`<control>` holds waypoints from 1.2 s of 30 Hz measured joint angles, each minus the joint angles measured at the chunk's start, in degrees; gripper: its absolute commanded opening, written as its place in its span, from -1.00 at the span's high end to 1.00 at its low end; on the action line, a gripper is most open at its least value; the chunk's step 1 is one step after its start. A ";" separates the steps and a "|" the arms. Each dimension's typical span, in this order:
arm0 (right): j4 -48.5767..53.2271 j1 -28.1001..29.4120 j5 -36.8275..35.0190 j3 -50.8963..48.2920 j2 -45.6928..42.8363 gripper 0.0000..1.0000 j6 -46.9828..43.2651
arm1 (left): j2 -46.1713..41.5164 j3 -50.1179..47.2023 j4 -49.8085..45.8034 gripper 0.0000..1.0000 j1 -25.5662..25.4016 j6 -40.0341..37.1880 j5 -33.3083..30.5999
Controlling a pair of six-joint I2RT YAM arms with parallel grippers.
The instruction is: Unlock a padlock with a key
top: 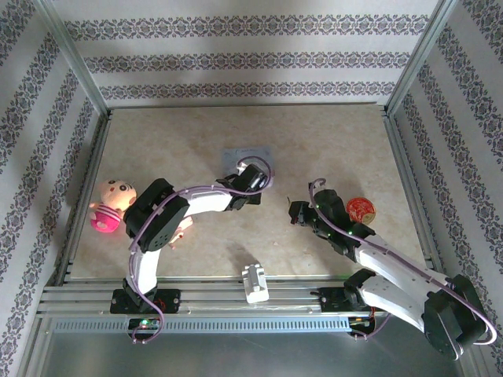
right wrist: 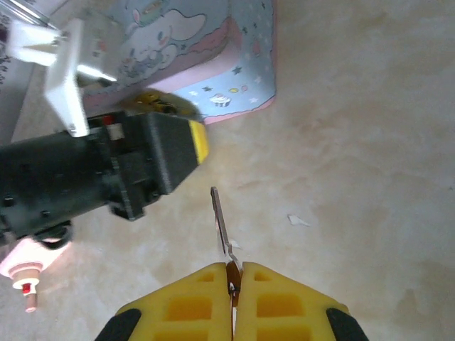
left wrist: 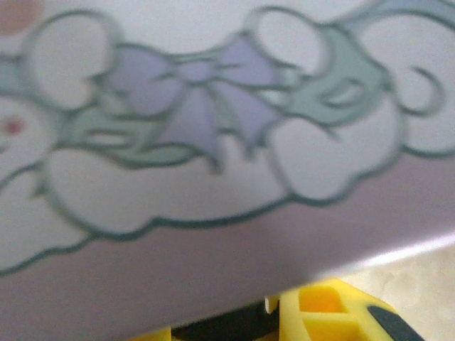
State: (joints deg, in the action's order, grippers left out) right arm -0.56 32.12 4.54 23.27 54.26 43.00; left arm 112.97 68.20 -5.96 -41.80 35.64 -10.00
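My right gripper (right wrist: 232,273) is shut on the key (right wrist: 220,213). Its thin silver blade sticks out ahead of the yellow fingers, above the bare table. In the top view this gripper (top: 297,212) hovers right of centre. My left gripper (top: 253,182) is pressed up against the near side of the lilac tin (top: 246,154). In the left wrist view a dark, blurred body, which I take for the padlock (left wrist: 213,328), sits between the yellow fingers (left wrist: 327,312) under the tin's edge. The key tip points toward the left gripper (right wrist: 181,117), a short gap away.
The lilac tin (right wrist: 213,57) with a cartoon lid stands at mid-table. A pink doll (top: 110,206) lies at the left. A red round thing (top: 361,208) sits behind my right arm. A white blocky piece (top: 255,283) rests on the front rail.
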 measured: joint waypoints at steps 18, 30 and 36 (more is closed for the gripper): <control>-5.73 1.53 -2.62 -4.85 2.16 1.00 1.73 | -1.03 -0.63 -1.86 -0.06 0.20 3.93 -0.92; -6.14 1.51 -3.26 -4.85 3.61 1.00 1.68 | 3.21 6.91 -5.16 -0.06 0.20 -2.25 -3.58; -6.67 1.51 -3.23 -3.56 6.12 1.00 1.68 | 5.31 9.86 -5.55 0.07 0.20 -2.91 -3.80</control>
State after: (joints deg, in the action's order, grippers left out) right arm -7.22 33.63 1.30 19.70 60.38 44.69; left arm 118.28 78.06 -11.51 -41.60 32.73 -13.80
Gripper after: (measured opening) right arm 0.048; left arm 0.487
